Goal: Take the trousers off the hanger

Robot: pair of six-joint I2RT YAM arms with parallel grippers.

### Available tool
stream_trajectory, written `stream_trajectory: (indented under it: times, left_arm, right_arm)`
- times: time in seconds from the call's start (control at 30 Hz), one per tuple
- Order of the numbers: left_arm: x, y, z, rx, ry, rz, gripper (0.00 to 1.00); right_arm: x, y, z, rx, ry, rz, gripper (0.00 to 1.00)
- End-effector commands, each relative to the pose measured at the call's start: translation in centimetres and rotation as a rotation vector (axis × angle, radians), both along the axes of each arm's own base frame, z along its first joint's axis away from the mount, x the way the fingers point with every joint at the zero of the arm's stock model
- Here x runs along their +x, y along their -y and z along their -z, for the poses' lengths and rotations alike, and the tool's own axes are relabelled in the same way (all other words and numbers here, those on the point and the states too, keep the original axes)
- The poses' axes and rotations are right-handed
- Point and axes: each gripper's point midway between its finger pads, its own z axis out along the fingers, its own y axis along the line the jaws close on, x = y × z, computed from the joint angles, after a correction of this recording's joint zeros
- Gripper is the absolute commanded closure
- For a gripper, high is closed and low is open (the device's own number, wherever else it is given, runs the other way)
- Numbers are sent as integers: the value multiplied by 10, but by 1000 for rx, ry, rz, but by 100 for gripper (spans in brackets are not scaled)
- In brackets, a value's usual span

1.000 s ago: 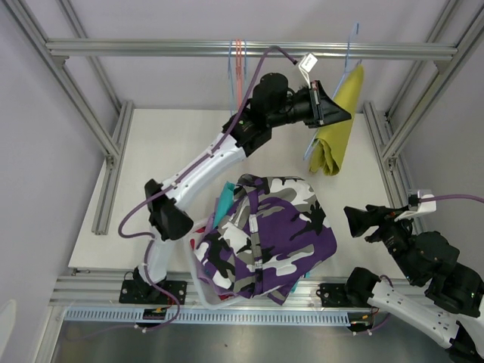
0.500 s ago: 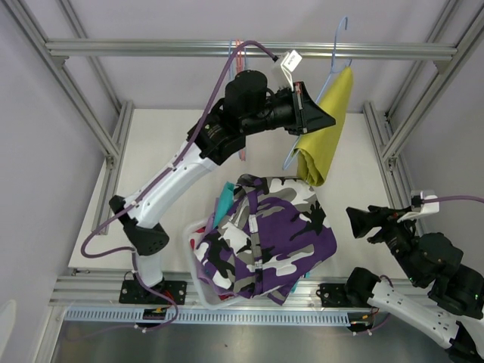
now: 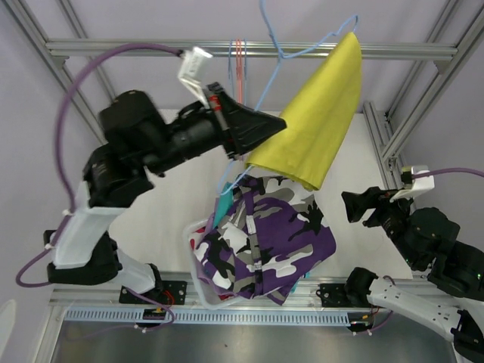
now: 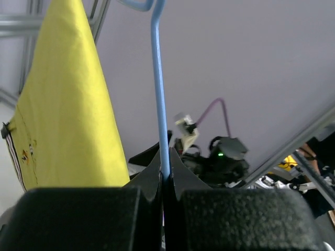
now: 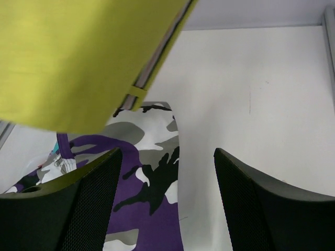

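The mustard yellow trousers (image 3: 314, 113) hang folded over a light blue hanger (image 3: 274, 45), held high above the table. My left gripper (image 3: 261, 130) is shut on the hanger's thin wire (image 4: 158, 89), which rises from between the fingertips, with the yellow trousers (image 4: 63, 104) just to its right. Purple-black-white camouflage trousers (image 3: 265, 242) lie heaped below. My right gripper (image 3: 355, 206) stands open at the right, apart from all cloth. In the right wrist view, the right gripper (image 5: 167, 154) is empty, with the yellow trousers (image 5: 78, 52) above and the camouflage trousers (image 5: 146, 178) beneath.
A white basket (image 3: 195, 249) at the near edge holds the heap, and teal cloth (image 3: 221, 210) pokes out on its left. Pink and blue bare hangers (image 3: 240, 53) hang from the aluminium top rail (image 3: 151, 48). Frame posts (image 3: 393, 144) stand at the right.
My left arm has swung left and up toward the camera, carrying the blue hanger and the yellow trousers away from the rail's right end. The right arm has barely moved.
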Motion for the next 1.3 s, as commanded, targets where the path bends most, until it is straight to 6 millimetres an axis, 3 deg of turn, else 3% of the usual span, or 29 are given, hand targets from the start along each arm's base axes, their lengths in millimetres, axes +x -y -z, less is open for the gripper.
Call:
stream_trajectory:
  times: [0.0, 0.17, 0.27, 0.3, 0.37, 0.43, 0.5, 0.63, 0.83, 1.07, 1.27]
  left_arm:
    - [-25, -70, -97, -287, 201, -79, 100]
    - [-36, -79, -94, -280, 183, -77, 100]
    - [-44, -75, -82, -253, 159, -62, 100]
    - [-41, -61, -63, -203, 138, -62, 100]
    - [-40, -63, -54, -192, 104, -79, 99]
    - [-33, -42, -15, -104, 45, -93, 100]
    - [-29, -33, 17, -42, -23, -103, 100]
    - [-9, -14, 100, 135, -158, -199, 100]
    - [9, 2, 167, 282, -250, -302, 100]
    - [30, 20, 208, 403, -212, -398, 100]
    - [59, 9, 218, 464, -155, -521, 100]
  right_arm:
    - [4, -10, -5, -12, 6, -18, 24]
    - [7, -19, -2, -15, -9, -36, 23]
    - [7, -20, -3, -11, -10, -42, 23]
    - [7, -21, -2, -14, -12, -44, 23]
    - [6, -21, -3, -6, -14, -47, 23]
    - [5, -21, 0, -11, -23, -48, 23]
    - [4, -21, 3, -8, -34, -51, 23]
    - [-5, -29, 13, -4, -73, -117, 23]
    - [-22, -60, 22, 49, -110, -292, 24]
    - [-25, -75, 40, 80, -128, -344, 25]
    - [-28, -97, 19, 111, -100, -438, 26]
